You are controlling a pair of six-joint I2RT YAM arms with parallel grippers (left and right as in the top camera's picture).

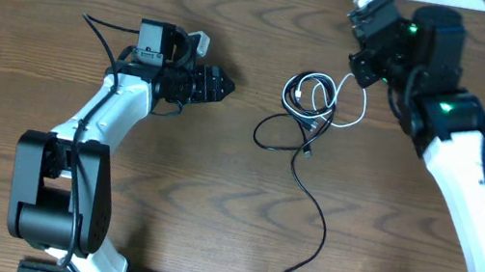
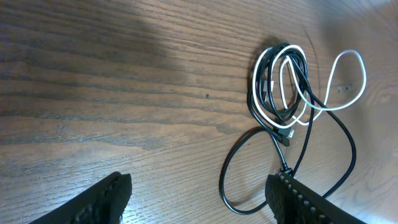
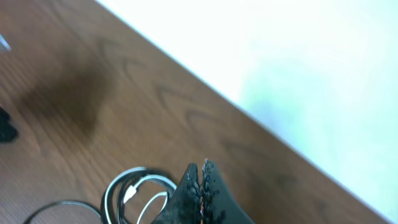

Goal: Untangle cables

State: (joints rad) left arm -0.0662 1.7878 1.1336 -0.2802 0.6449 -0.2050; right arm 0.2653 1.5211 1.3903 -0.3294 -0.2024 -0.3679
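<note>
Where they coil, cables [image 2: 273,119] tangled, black, white

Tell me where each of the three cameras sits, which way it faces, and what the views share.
Overhead: above the table, looking straight down at tangled black cable and white cable; left arm and right arm show.
Left wrist: on the left gripper, facing across the wood to the tangle; its open fingers show.
Right wrist: on the right gripper, angled toward the table's edge; its shut fingers show.
Shared: all three see both cables.
</note>
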